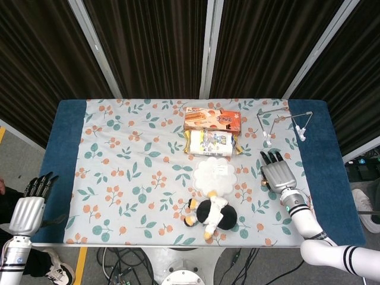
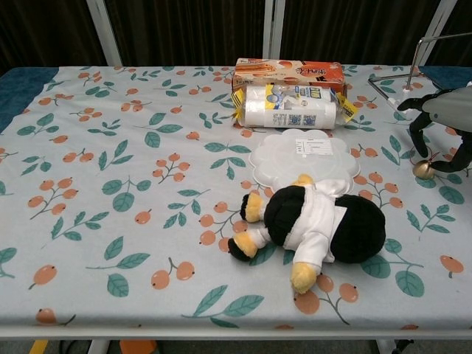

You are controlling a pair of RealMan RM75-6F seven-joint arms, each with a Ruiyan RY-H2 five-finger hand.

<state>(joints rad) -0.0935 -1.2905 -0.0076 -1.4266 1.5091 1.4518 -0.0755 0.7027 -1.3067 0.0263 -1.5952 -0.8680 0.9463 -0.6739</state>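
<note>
Head view: right hand hovers right of the white scalloped plate, fingers spread, holding nothing; left hand off the table's left edge, fingers apart, empty. Chest view: right hand right of plate, fingers apart; plush penguin just in front of plate.

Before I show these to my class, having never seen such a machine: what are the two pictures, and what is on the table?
Both pictures come from the robot's own cameras: one from its head looking down, one from its chest. It has two arms ending in metal hands. The right hand hovers over the flowered tablecloth, fingers curled down, holding nothing. The left hand hangs off the table's edge, empty. On the cloth lie a black-and-white plush toy, a white scalloped plastic lid, a wrapped white roll, an orange box and a wire hanger.
</note>
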